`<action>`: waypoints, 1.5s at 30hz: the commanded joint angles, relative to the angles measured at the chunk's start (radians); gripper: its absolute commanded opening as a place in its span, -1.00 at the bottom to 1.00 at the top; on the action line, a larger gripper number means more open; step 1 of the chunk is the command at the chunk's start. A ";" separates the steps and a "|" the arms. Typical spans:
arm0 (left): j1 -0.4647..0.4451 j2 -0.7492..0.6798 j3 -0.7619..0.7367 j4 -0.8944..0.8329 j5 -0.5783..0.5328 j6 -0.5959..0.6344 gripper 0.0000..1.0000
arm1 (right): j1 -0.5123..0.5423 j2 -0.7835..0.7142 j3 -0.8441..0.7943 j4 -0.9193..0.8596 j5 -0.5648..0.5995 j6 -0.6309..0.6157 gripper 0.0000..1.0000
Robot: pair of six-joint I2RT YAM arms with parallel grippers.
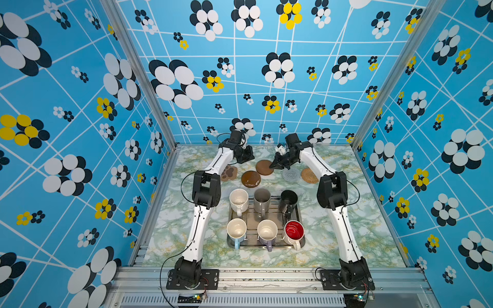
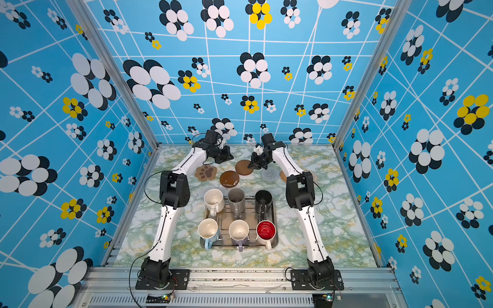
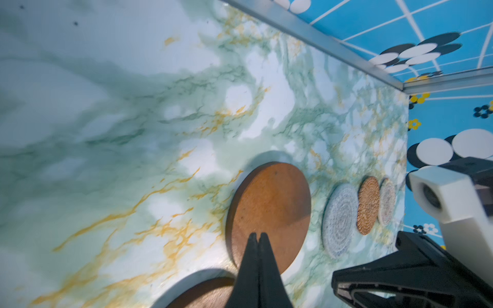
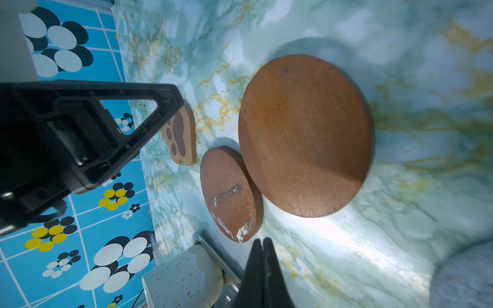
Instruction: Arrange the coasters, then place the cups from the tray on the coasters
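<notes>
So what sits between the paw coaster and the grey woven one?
Two round brown coasters: the scuffed disc and, farther back, the plain disc. Both top views show it.

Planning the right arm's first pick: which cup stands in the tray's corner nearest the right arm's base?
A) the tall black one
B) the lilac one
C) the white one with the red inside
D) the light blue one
C: the white cup with the red inside stands in that corner of the tray, with the lilac cup beside it in the same row.
</notes>
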 commanded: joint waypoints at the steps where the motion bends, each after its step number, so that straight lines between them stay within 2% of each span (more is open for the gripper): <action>1: 0.000 0.044 0.027 0.122 -0.030 -0.073 -1.00 | -0.019 -0.004 0.027 0.037 0.015 0.037 -1.00; 8: -0.006 0.087 0.033 0.217 -0.062 -0.133 -1.00 | -0.051 0.041 0.033 0.142 -0.024 0.129 -1.00; 18: -0.006 0.133 0.044 0.239 -0.097 -0.171 -1.00 | -0.059 0.096 0.038 0.320 -0.067 0.264 -1.00; 25: -0.007 0.181 0.064 0.285 -0.054 -0.218 -1.00 | -0.060 0.139 0.053 0.359 -0.051 0.322 -1.00; 31: -0.007 0.185 0.068 0.260 -0.049 -0.200 -1.00 | -0.066 0.168 0.078 0.384 -0.031 0.357 -1.00; 40: -0.010 0.221 0.070 0.277 0.047 -0.208 -1.00 | -0.081 0.214 0.117 0.402 -0.030 0.399 -1.00; 45: -0.014 0.224 0.070 0.245 0.061 -0.179 -1.00 | -0.081 0.225 0.119 0.391 -0.025 0.403 -1.00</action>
